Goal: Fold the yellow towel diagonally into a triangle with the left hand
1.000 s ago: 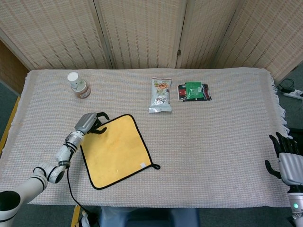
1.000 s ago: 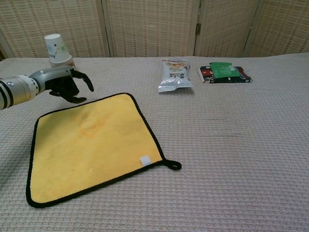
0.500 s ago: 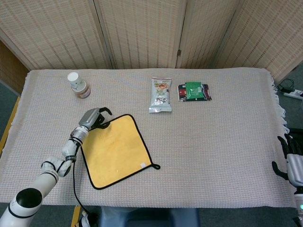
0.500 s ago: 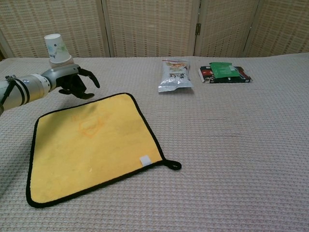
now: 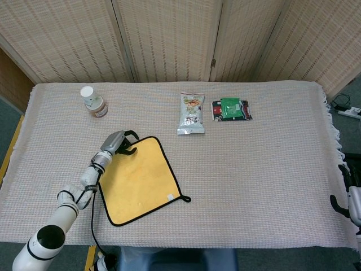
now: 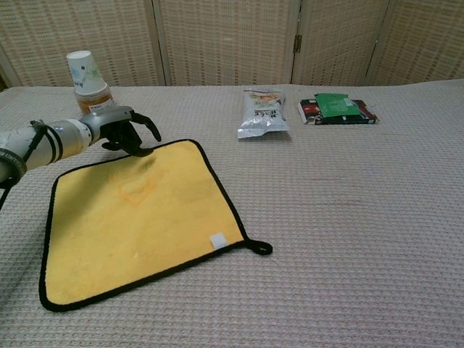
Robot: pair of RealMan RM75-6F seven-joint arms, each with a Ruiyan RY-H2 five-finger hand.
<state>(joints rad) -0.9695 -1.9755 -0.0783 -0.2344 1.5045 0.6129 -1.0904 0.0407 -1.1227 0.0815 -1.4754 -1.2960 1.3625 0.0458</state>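
Note:
The yellow towel [image 5: 141,178] with black trim lies flat and unfolded at the table's front left; it also fills the lower left of the chest view [image 6: 138,217]. A white tag [image 6: 216,241] and a black loop [image 6: 259,248] mark its near right corner. My left hand [image 5: 117,143] hovers over the towel's far edge, fingers arched and spread. In the chest view the left hand [image 6: 127,130] has its fingertips [image 6: 143,150] touching the black trim there, gripping nothing. My right hand [image 5: 350,197] shows only partly at the lower right edge of the head view, holding nothing.
A paper cup on a brown jar [image 5: 93,101] stands just behind the left hand [image 6: 85,72]. A silver snack bag [image 5: 191,113] and a green packet [image 5: 230,108] lie at the back middle. Folding screens close off the far side.
My left hand has slid right along the towel's far edge, from about its middle toward the far corner. The right hand has dropped further out of the head view.

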